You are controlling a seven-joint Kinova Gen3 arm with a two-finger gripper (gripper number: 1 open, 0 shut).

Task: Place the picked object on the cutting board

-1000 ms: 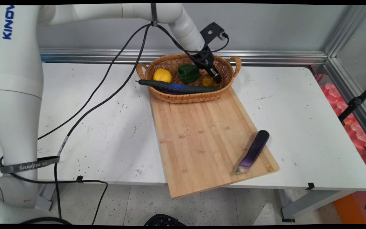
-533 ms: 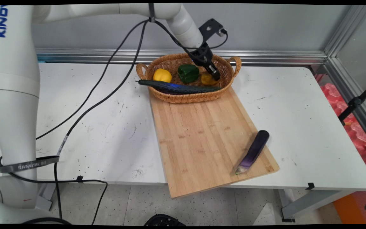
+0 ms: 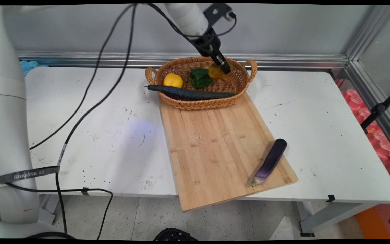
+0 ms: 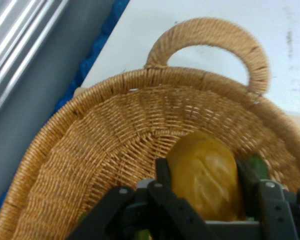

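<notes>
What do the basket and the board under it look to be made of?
The basket looks like woven wicker or rattan, tan and matte: coiled strands and wrapped loop handles show in the hand view. The cutting board looks like bamboo or light wood: parallel glued strips with darker node marks, smooth, low sheen.

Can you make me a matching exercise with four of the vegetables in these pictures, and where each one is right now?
Things:
1. orange pepper
2. eggplant
3. cucumber
4. green pepper

Places:
A. lying across the wicker basket's near rim
B. on the cutting board, near its right edge
C. held between the fingers of the gripper above the basket
D. resting inside the basket beside the yellow pepper

Pairs: 1-C, 2-B, 3-A, 4-D
</notes>
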